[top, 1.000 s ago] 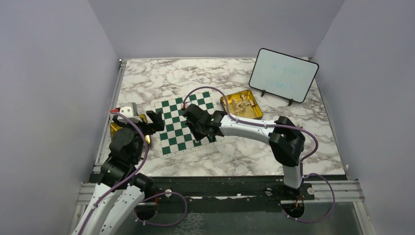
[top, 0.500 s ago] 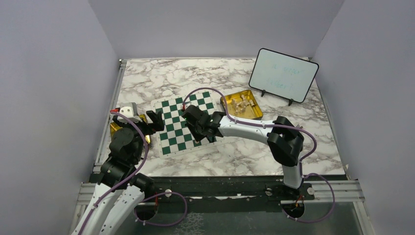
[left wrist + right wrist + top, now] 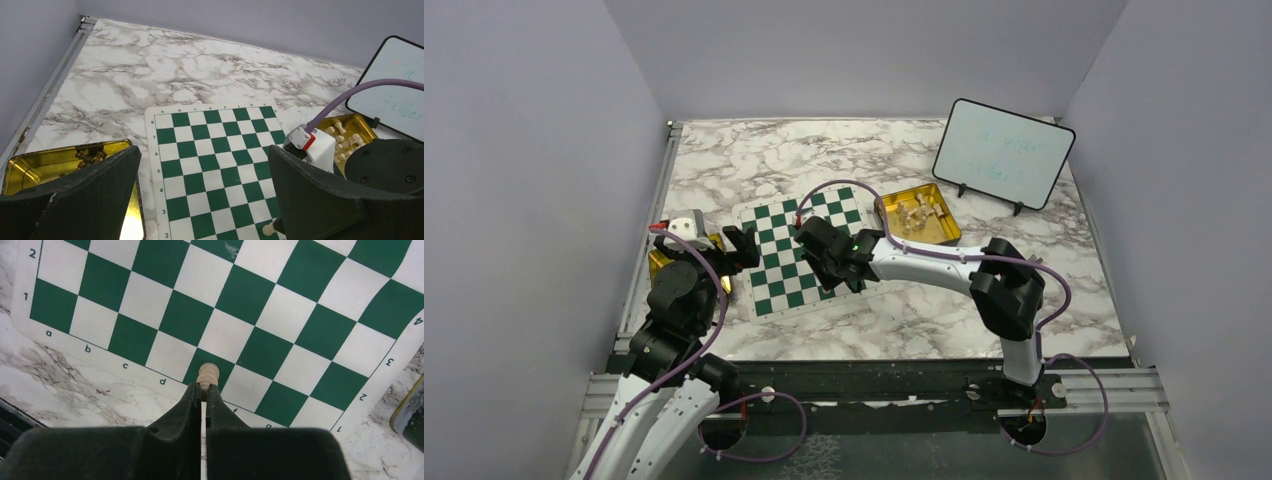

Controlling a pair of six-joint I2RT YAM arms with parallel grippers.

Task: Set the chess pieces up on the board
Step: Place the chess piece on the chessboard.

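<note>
Cream chess piece (image 3: 208,374) low-centre in right wrist view, long axis up-frame, base twd frame top, over green sq in board (image 3: 300,290) edge row. Head end nipped by right gripper (image 3: 204,389), fingers near-closed. Lower frame of left wrist view: left gripper (image 3: 200,200) spread wide, holding nothing.

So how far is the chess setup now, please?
Done: nothing; no piece stands free on the visible squares of the board. In hand: the right gripper is shut on one cream chess piece over a green first-row square. To do: the cream pieces in the right tin and the dark pieces in the left tin, near the open left gripper.
</note>
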